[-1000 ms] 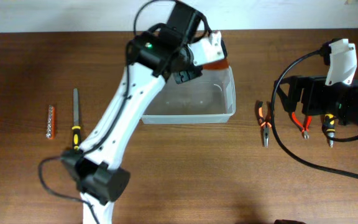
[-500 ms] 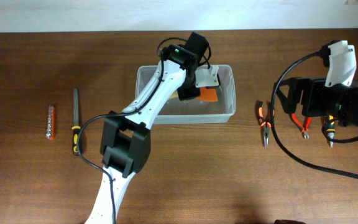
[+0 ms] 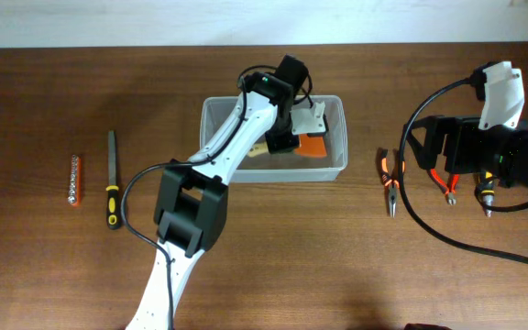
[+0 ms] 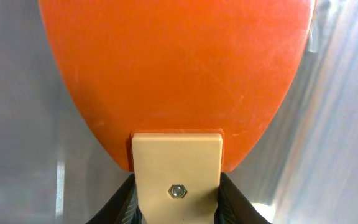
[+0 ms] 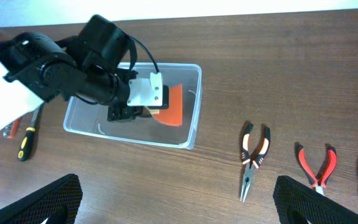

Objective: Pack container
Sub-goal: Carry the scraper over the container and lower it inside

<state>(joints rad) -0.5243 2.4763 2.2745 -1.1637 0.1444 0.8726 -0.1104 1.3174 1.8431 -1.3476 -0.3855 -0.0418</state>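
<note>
**Placing a tool in the bin.** The container [image 3: 211,137], a clear bin, is sitting at the far centre of the surface [image 3: 264,266], with its long side running left to right. Inside its right half, the left gripper [image 3: 280,142] is holding an orange scraper [image 3: 313,147] by the pale handle [image 4: 176,168]. The jaws are narrowed against either side of that handle, and the blade is pointing toward the right end wall. From the right wrist view the scraper [image 5: 173,106] is looking angled rather than flat. Whether its blade is already touching the floor of the container [image 5: 191,134] cannot be told.

The step in hand is judged to be the set-down.
- **Lowering:** it is best done by levelling the blade and easing it down until it is lying along the floor.
- **Releasing:** the jaws should be opening only slightly, then lifting straight up clear of the rim.
- **Risk:** the bin is probably light, so brushing a wall is likely to slide it.
- **Placement:** laying the scraper close to the right wall is leaving the left half free for longer tools.

Well to the right, the right gripper [image 5: 176,186] is spread wide and holding nothing. It is hovering near the orange-handled pliers [image 3: 390,183] and the red-handled pliers [image 3: 447,183]. At the far left of the surface a file [image 3: 112,174] is waiting.
</note>
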